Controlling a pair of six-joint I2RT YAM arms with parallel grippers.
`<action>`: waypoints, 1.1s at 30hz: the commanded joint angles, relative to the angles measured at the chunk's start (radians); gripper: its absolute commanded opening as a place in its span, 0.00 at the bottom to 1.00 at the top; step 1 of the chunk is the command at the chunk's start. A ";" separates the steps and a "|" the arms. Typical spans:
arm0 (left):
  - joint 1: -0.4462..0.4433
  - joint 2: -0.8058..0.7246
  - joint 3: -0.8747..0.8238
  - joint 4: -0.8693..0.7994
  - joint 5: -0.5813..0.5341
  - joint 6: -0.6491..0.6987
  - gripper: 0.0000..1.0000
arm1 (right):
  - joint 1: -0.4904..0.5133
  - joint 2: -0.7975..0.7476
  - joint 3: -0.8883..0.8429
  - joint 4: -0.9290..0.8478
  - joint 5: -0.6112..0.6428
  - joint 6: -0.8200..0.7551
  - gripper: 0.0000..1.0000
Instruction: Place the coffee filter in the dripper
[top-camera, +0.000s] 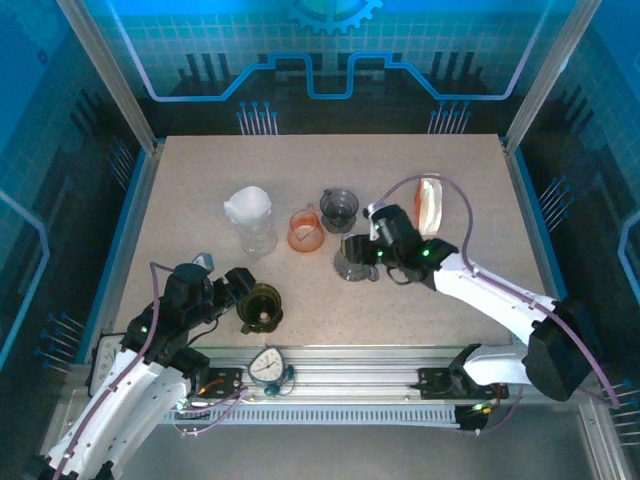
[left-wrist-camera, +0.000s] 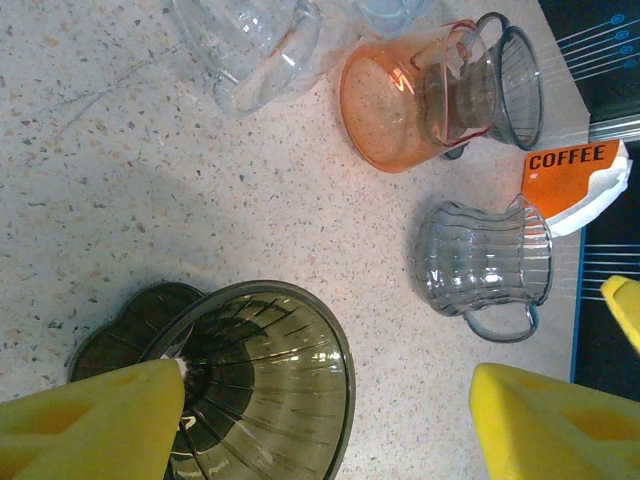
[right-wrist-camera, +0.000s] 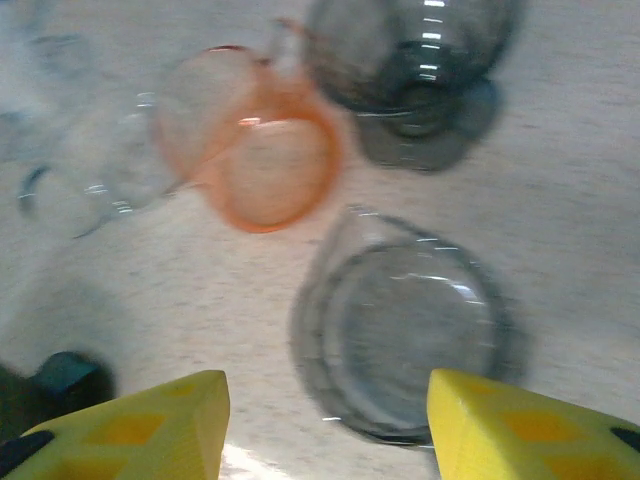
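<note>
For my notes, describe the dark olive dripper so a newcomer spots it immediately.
On the speckled table, look at the near-left area, where the left gripper is. The dark olive dripper sits by its open jaws, away from the mid-table cluster. It alone is dark green-brown; the orange pitcher, grey dripper and grey pitcher are paler.

Speckled beige table (top-camera: 200, 180), with a little cluster mid-table: clear glass carafe (top-camera: 254, 236), orange pitcher (top-camera: 305, 232) just beside it, smoky grey dripper (top-camera: 339, 207) right behind that. Ribbed grey pitcher (left-wrist-camera: 480, 265) sits nearer, dark olive dripper (top-camera: 260, 307) by the front edge, orange COFFEE filter pack (top-camera: 430, 203) off to the right.
</note>
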 joint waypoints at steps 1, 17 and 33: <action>0.007 0.017 0.010 0.029 0.029 0.032 0.77 | -0.077 0.060 0.092 -0.191 -0.058 -0.103 0.56; 0.007 0.019 0.002 0.024 0.042 0.026 0.77 | -0.143 0.334 0.215 -0.222 -0.126 -0.171 0.33; 0.007 0.034 0.004 0.029 0.032 0.041 0.77 | 0.058 0.193 0.158 -0.350 0.058 -0.193 0.07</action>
